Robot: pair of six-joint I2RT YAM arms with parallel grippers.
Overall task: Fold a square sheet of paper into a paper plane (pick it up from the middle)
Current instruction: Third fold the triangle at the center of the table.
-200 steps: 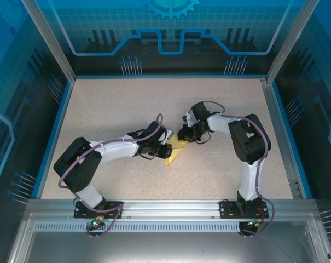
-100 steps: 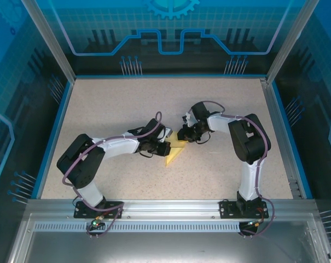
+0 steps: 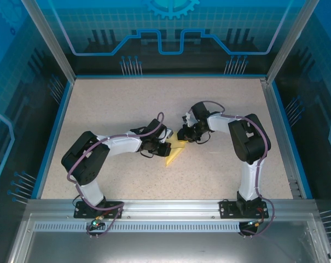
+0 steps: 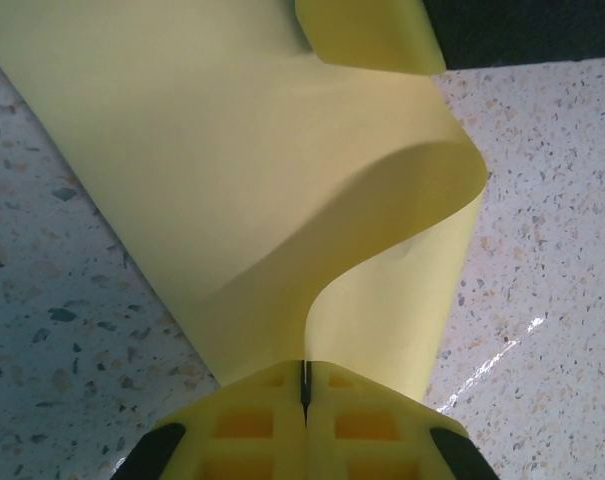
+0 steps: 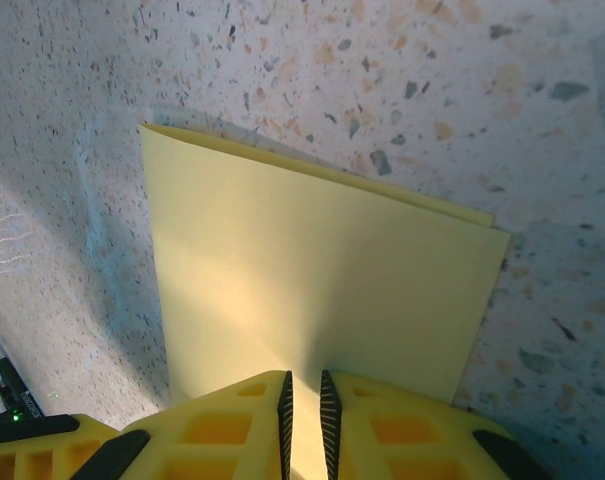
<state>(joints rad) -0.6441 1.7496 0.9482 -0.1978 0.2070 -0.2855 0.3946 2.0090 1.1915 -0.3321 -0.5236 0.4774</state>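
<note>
Left wrist: left jaws clamped on curled square sheet of paper (image 4: 232, 180); right jaws, barely parted, press down on it.

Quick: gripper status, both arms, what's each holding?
Left gripper: closed, pinching the folded yellow paper.
Right gripper: barely parted, pressing down on the same paper.

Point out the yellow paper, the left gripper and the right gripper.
square sheet of paper (image 3: 175, 153), top external view, on its bare middle.
left gripper (image 4: 304, 378), left wrist view, at the seam between its closed fingertips.
right gripper (image 5: 303, 390), right wrist view, in the narrow gap between its fingertips.
</note>
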